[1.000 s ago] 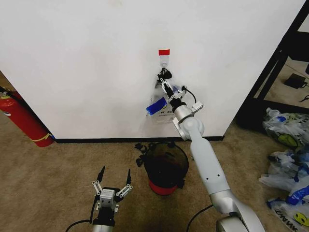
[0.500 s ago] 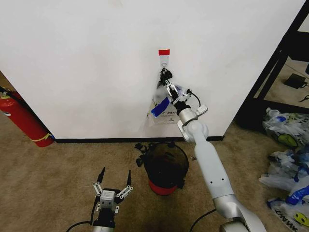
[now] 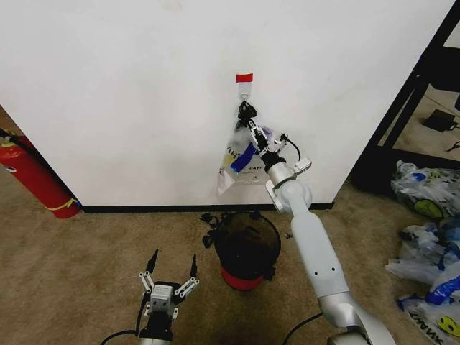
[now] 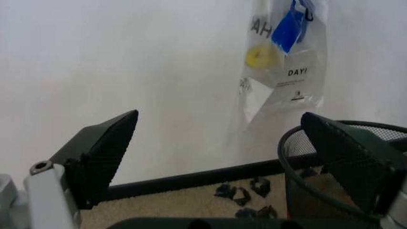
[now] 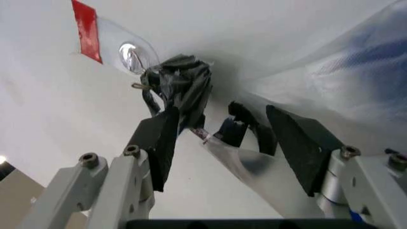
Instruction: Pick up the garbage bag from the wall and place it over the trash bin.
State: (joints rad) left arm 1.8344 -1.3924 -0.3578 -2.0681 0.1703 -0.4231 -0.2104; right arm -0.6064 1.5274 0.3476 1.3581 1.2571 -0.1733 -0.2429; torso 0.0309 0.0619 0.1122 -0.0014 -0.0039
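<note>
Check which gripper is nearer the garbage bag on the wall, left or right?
Right. The right gripper is up at the top of the garbage bag, just under the hook, fingers open. The left gripper hangs low over the carpet, well short of the wall.

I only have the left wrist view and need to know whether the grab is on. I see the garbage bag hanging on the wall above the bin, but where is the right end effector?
Observer: The right end effector is at the top of the garbage bag, just under the hook on the wall.
Operator: Has it closed?
Observer: No. In the right wrist view its fingers stand apart, with the bag's neck between them.
Operator: And my own arm?
Observer: The left end effector hangs low over the carpet, to the left of the trash bin.
</note>
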